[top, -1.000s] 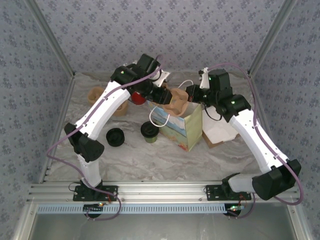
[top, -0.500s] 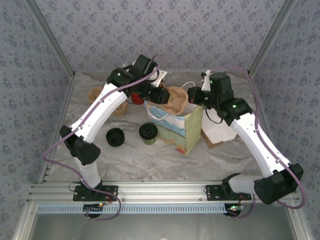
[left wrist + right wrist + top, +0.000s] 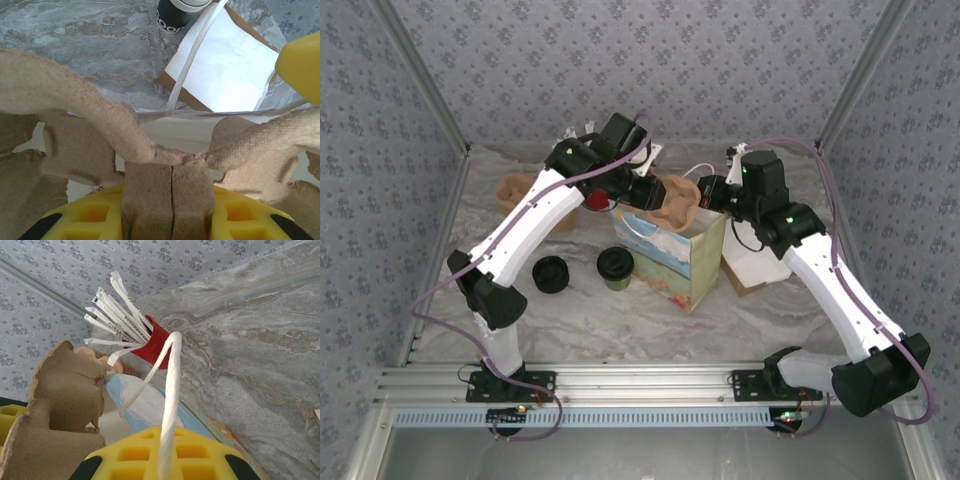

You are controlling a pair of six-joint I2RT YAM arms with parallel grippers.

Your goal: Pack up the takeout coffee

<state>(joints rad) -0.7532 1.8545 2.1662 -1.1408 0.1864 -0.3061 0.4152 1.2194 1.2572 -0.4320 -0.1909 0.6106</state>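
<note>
Beside the bag (image 3: 685,268), the takeout coffee (image 3: 618,270) stands upright, lid (image 3: 617,259) upward.

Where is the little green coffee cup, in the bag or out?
Out. The coffee cup stands upright on the table, lid on, left of the gift bag.
</note>
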